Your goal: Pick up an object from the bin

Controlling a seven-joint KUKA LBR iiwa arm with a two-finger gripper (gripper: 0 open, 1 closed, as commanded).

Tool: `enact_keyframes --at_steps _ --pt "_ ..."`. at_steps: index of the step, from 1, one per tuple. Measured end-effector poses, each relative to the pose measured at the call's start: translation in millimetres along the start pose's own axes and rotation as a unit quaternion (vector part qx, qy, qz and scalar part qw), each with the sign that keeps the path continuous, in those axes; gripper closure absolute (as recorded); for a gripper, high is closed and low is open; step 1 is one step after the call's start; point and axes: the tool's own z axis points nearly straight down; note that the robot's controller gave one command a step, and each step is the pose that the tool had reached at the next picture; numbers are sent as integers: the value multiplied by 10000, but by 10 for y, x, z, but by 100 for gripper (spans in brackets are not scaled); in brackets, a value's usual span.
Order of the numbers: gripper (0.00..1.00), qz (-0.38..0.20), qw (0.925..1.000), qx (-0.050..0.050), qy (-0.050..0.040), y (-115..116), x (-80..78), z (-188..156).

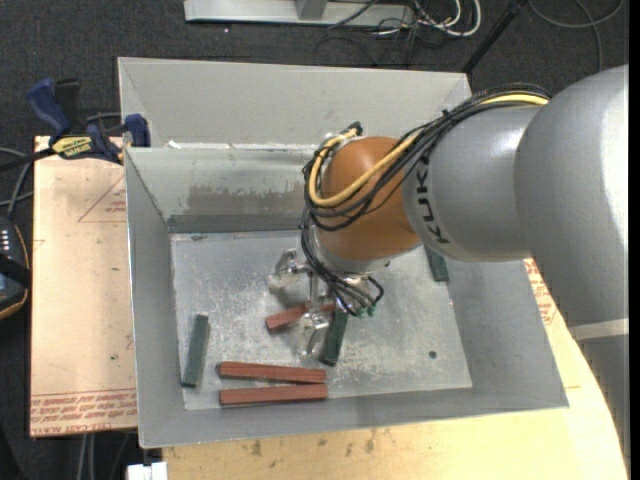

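Scuffed grey metal bin (210, 278) stands above dark floor (70, 28). The claw (318, 318), grip state indeterminable, sits low over a short red-brown block (285, 319) and a dark green bar (333, 340).

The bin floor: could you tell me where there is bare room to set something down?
Bare: back-left floor behind the left green bar, and the right side past the end effector. Crowded: the middle beneath it and the front, where two brown bars lie.

grey bin (150, 268) — reddish-brown sticks (272, 372), dark green bars (194, 350), orange wrist cover (365, 203) with yellow cables (510, 97).
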Motion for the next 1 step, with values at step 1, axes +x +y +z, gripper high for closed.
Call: enact_keyframes --at_steps 1 --pt "100 103 9999 45 -6 -134 -303 -26"
